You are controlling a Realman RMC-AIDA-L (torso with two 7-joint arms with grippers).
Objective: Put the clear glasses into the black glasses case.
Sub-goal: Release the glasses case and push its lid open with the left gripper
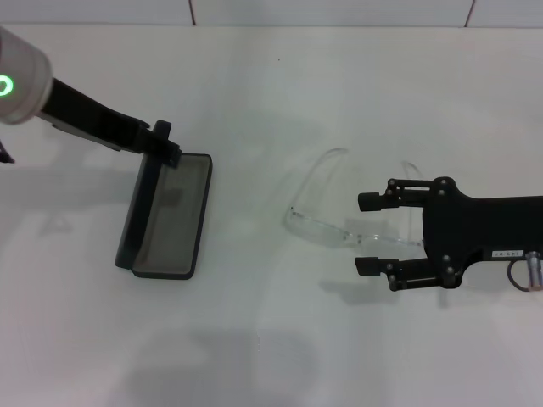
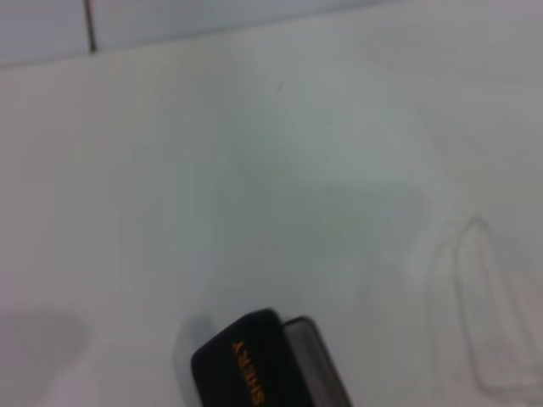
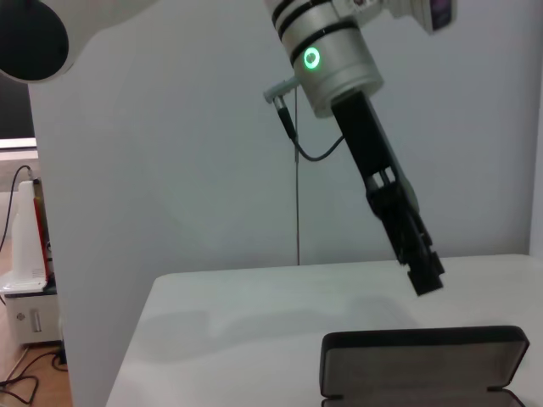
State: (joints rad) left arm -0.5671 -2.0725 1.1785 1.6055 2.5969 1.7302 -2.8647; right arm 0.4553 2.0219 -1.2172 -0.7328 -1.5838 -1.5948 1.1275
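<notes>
The black glasses case (image 1: 174, 220) lies open at the left of the white table, its lid (image 1: 134, 216) standing up along the left side and its grey lining showing. My left gripper (image 1: 164, 142) hangs open just above the lid's far end; in the right wrist view this gripper (image 3: 422, 270) is a little clear of the lid (image 3: 424, 360). The clear glasses (image 1: 318, 222) lie on the table at centre right, arms pointing away from me. My right gripper (image 1: 372, 234) is open, with the glasses' right end below its fingers. The left wrist view shows the lettered lid (image 2: 246, 369) and faintly the glasses (image 2: 479, 314).
The white table (image 1: 271, 93) runs back to a tiled wall (image 1: 339, 10). Bare table separates the case from the glasses. Nothing else stands on the surface.
</notes>
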